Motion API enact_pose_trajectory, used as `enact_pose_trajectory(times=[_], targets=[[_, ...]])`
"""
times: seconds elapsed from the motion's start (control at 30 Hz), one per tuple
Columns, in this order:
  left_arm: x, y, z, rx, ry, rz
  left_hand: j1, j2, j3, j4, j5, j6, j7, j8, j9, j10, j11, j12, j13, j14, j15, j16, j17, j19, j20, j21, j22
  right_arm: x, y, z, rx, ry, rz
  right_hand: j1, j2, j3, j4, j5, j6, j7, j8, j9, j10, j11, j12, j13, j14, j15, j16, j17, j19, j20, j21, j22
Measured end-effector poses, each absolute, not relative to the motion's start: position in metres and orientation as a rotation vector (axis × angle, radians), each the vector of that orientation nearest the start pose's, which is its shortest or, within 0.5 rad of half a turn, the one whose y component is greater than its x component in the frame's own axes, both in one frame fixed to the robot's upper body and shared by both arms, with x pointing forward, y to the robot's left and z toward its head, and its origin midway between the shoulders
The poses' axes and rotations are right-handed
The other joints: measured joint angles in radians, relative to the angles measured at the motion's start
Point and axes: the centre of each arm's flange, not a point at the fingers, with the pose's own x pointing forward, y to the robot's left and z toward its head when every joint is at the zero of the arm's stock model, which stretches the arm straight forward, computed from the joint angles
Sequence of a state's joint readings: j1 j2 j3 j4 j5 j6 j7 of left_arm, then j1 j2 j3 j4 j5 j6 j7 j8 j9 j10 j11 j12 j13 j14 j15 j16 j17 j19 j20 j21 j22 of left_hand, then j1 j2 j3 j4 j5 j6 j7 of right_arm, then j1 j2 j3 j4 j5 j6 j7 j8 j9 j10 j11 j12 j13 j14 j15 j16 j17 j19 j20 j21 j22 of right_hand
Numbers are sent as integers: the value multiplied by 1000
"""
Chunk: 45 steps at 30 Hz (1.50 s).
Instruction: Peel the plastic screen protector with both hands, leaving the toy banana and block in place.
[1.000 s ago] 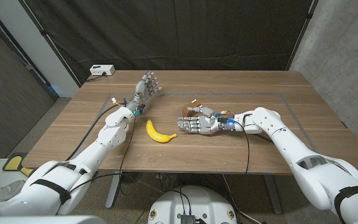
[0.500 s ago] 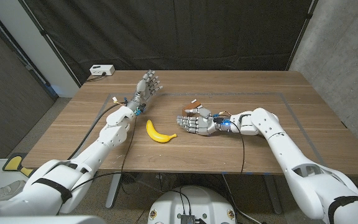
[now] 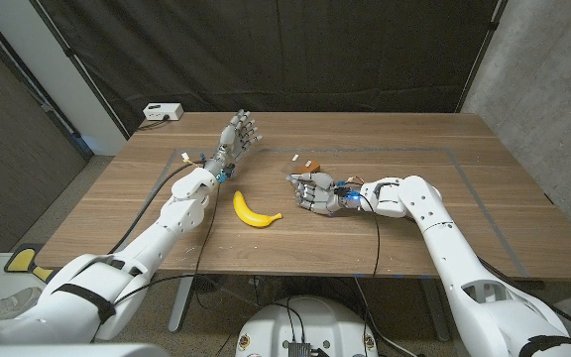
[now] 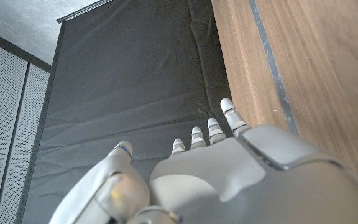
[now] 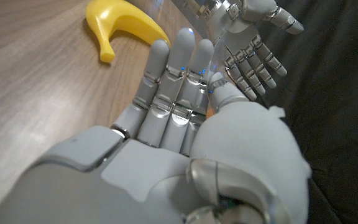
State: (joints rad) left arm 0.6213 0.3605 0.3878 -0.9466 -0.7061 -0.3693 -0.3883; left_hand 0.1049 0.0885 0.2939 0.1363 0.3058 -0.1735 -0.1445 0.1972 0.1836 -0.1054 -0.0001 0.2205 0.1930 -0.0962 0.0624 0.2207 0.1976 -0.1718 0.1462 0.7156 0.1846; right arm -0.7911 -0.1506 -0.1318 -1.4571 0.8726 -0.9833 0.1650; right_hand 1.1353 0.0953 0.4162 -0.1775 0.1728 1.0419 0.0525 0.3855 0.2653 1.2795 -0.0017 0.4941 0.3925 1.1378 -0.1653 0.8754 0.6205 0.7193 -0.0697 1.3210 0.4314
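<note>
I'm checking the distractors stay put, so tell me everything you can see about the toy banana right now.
The toy banana is bright yellow, smooth and glossy, like plastic, with a curved body and a stubby stem end. It lies on its side on the wooden table, near the front edge, between the two arms. Nothing touches it: the right hand is close beside its tip with a gap of table between, and the left hand is raised farther back. In the right wrist view it lies just beyond that hand's fingers.
</note>
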Motion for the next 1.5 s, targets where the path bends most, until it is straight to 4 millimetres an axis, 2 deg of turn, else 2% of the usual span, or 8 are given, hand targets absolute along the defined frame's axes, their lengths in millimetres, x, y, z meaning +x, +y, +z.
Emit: enact_pose_trajectory(times=[0.3, 0.37, 0.5, 0.6, 0.83, 1.3, 1.33, 1.5], targets=[[690, 252, 2, -64, -626, -467, 4, -4, -2, -2, 0, 3, -2, 0, 0, 8, 0, 0, 0, 4, 3, 0, 0, 0, 0, 0, 0, 635, -127, -72, 307, 174, 733, 28, 5, -10, 10, 6, 7, 3, 15, 39, 28, 6, 39, 57, 0, 0, 24, 65, -11, 0, 51, -5], [690, 250, 3, -55, -627, -475, 32, -13, 1, -21, 0, 7, -5, 1, 0, 20, -6, 0, 0, 12, -3, 0, -2, 0, 0, -4, 0, 634, -130, -72, 265, 136, 723, 28, 5, -11, 11, 9, 7, 3, 16, 46, 28, 6, 46, 69, 0, 0, 24, 75, -21, 1, 59, -5], [687, 245, 10, -15, -636, -498, 129, -31, 20, -92, -12, 107, 21, 36, 1, 56, -13, 5, 0, 35, -9, 0, -7, 0, 0, -23, 0, 632, -139, -67, 166, 23, 685, 28, 5, -8, 22, 22, 7, 3, 16, 55, 24, 3, 58, 90, 0, 0, 24, 90, -40, 4, 79, -2], [685, 242, 15, 16, -643, -513, 170, -40, 29, -123, -19, 151, 31, 47, 5, 83, -14, 13, 0, 40, -14, 0, -7, 0, 0, -29, 0, 628, -144, -65, 103, -45, 662, 28, 5, -8, 22, 31, 7, 3, 17, 64, 24, 3, 69, 104, 0, 0, 24, 100, -45, 9, 90, -2], [678, 235, 28, 72, -669, -547, 198, -47, 39, -141, -25, 170, 38, 47, 5, 102, -9, 20, 0, 50, -18, 0, -7, 0, 0, -31, 4, 616, -153, -37, -30, -290, 597, 9, -14, 1, 31, 43, 7, 3, 45, 77, 24, 3, 77, 129, 0, 0, 19, 116, -54, 7, 103, -5], [669, 229, 43, 122, -698, -579, 253, -60, 45, -182, -39, 230, 50, 62, 10, 126, -18, 24, 5, 61, -25, 0, -7, -1, 11, -43, 4, 590, -165, 11, -158, -654, 468, -3, -26, 14, 34, 59, 9, 1, 50, 94, 19, -3, 98, 165, 0, 0, 11, 143, -72, 7, 123, -24], [667, 226, 43, 157, -703, -589, 258, -63, 44, -185, -40, 237, 50, 62, 10, 127, -19, 24, 5, 63, -27, 0, -7, -1, 11, -43, 4, 578, -157, -3, -257, -653, 503, -3, -26, 15, 35, 59, 9, 1, 51, 98, 19, -3, 98, 166, 0, 0, 11, 145, -76, 4, 123, -25], [662, 225, 49, 182, -726, -600, 278, -83, 40, -205, -47, 256, 52, 70, 10, 147, -11, 31, 6, 63, -27, 0, -4, -3, 28, -50, 4, 571, -157, 2, -339, -722, 440, -7, -30, 23, 33, 70, 10, 0, 56, 102, 13, -8, 105, 180, 0, 0, 11, 155, -81, 9, 128, -33]])
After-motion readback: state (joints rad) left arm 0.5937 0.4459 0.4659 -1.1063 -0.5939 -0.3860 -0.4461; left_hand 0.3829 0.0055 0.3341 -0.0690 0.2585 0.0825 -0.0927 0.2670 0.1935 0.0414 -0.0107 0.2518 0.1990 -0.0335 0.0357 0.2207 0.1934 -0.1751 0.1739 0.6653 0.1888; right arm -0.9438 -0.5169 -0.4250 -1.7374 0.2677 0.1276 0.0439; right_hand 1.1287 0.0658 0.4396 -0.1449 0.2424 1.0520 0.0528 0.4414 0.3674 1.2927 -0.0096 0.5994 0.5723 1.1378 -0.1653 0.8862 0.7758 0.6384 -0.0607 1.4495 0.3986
